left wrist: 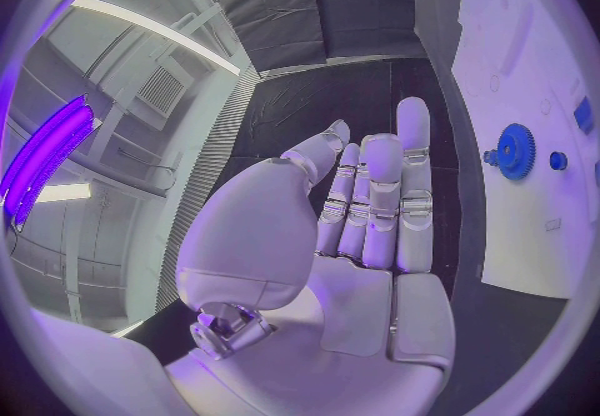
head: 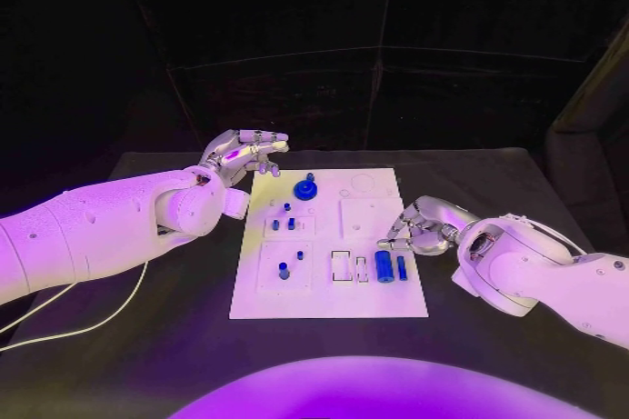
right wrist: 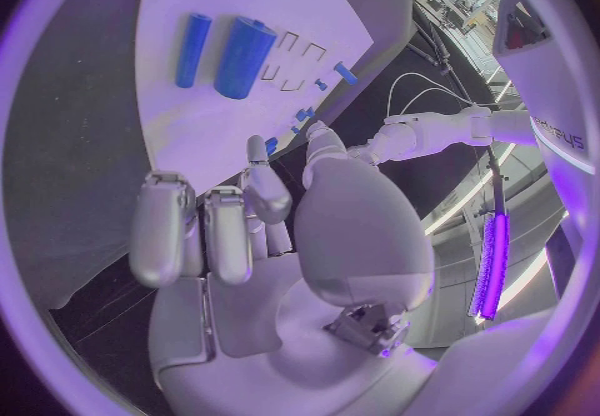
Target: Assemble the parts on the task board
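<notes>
- While lying flat mid-desk, the white task board [head: 380, 296] is carrying blue parts: a gear [head: 305, 189] near its far end, a thick cylinder [head: 384, 265] and a thin rod [head: 401, 268] near the right edge.
- No readable writing is showing on the board.
- Beyond its far left corner, the left hand [head: 244, 153] is hovering, fingers [left wrist: 375, 186] extended, holding nothing.
- Beside the right edge, the right hand [head: 422, 226] is hanging with fingers [right wrist: 206, 231] curled inward, gripping nothing.
- Underneath, the black desk [head: 157, 346] is lying.

Bare table [head: 498, 178] around task board [head: 380, 303]; flat-lying gear [head: 305, 189] near far end.
</notes>
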